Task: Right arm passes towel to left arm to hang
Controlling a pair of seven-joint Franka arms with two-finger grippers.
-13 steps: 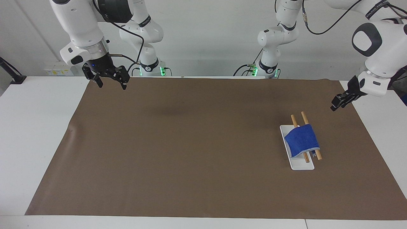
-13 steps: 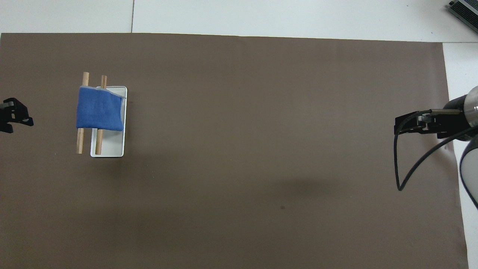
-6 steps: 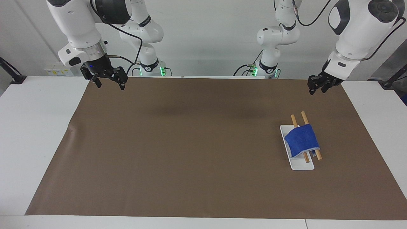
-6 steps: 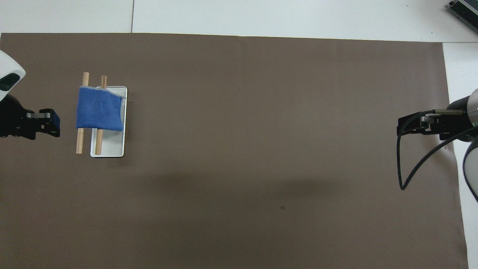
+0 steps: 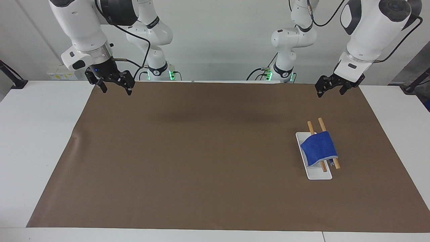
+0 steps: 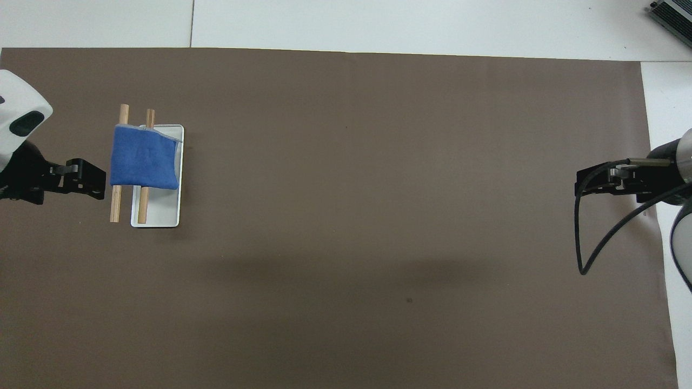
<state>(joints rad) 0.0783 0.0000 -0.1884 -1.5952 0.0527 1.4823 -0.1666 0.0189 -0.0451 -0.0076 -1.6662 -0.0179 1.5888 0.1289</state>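
We found the towel, a folded royal-blue cloth with a pale edge, draped across two wooden rods that lay lengthwise over a white tray. Tray and rods sat on the brown mat toward the left arm's end of the table. The towel touched neither gripper.

The left gripper hung in the air over the mat's edge by the robots, well apart from the towel; its jaws stood apart and held nothing. In the overhead view it appeared just beside the rods, but we judged that an effect of its height. The right gripper hung over the mat's edge at the right arm's end, jaws apart and empty, the arm waiting.

We judged the hanging done: the cloth sat squarely over both rods and both arms stood clear. No further handling appeared called for. If any move remained, it would be for each arm to hold off from the rack so as not to disturb the drape.
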